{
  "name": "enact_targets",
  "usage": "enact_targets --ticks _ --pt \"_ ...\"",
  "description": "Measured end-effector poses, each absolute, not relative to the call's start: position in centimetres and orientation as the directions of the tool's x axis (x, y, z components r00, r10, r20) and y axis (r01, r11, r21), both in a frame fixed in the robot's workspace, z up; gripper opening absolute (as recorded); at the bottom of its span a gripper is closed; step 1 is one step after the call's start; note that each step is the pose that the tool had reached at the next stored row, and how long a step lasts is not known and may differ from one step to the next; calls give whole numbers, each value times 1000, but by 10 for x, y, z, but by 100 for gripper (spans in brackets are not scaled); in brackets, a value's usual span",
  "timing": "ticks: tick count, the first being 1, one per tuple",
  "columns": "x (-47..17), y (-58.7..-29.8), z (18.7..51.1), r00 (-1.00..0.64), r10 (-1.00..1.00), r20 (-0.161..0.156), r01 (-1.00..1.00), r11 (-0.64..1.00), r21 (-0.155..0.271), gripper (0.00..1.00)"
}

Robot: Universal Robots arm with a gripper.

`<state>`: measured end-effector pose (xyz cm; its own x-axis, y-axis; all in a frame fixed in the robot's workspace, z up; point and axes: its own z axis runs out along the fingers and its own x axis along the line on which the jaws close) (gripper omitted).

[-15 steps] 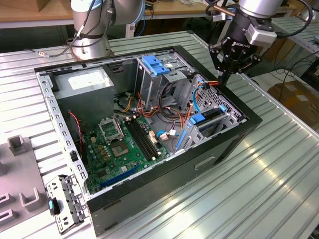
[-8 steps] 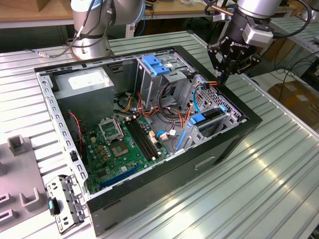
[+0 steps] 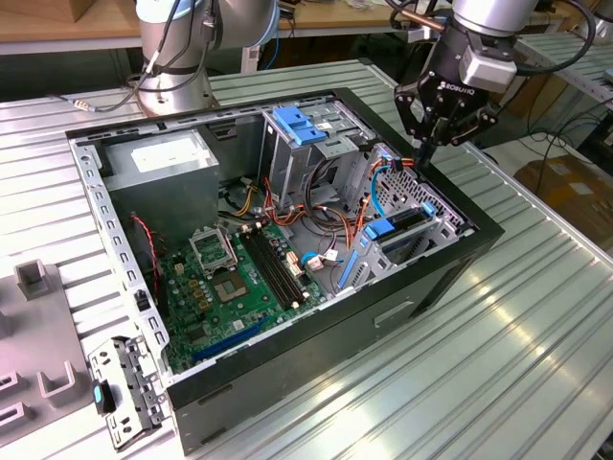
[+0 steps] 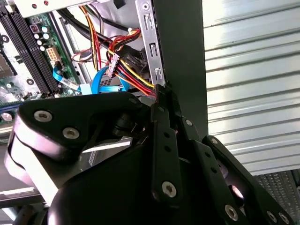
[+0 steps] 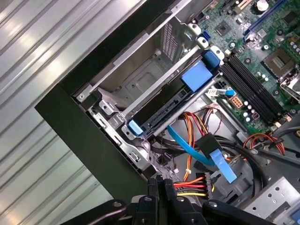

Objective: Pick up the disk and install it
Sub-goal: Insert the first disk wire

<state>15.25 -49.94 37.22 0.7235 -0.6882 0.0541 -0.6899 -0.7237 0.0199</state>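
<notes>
On the exterior view's left, some grey fixtures (image 3: 38,283) and a metal bracket (image 3: 120,391) lie on the ribbed metal surface (image 3: 536,364), beside the open computer case (image 3: 287,249). Inside the case the green motherboard (image 3: 235,278) lies flat, with the grey power supply (image 3: 163,163) behind it. Further to the right stands the drive cage, and the disk (image 3: 402,225) already sits in its bay there, edge on, with blue carrier rails and a blue tab at its end; in the first wrist view it (image 5: 164,101) is seated in the metal cage next to the case wall. Above the far right corner of the case the arm comes down steeply from the top, and the gripper (image 3: 433,144) points down at the bundle of red, orange and yellow cables (image 3: 407,163). In both wrist views the fingers (image 5: 161,194) are nearly closed, holding the cables, their tips just beside the cable connector (image 4: 150,89).
</notes>
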Motion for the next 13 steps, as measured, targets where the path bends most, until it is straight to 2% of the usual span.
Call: enact_targets --ticks 13 --pt "153 -499 372 534 -843 54 -845 -534 20 17"
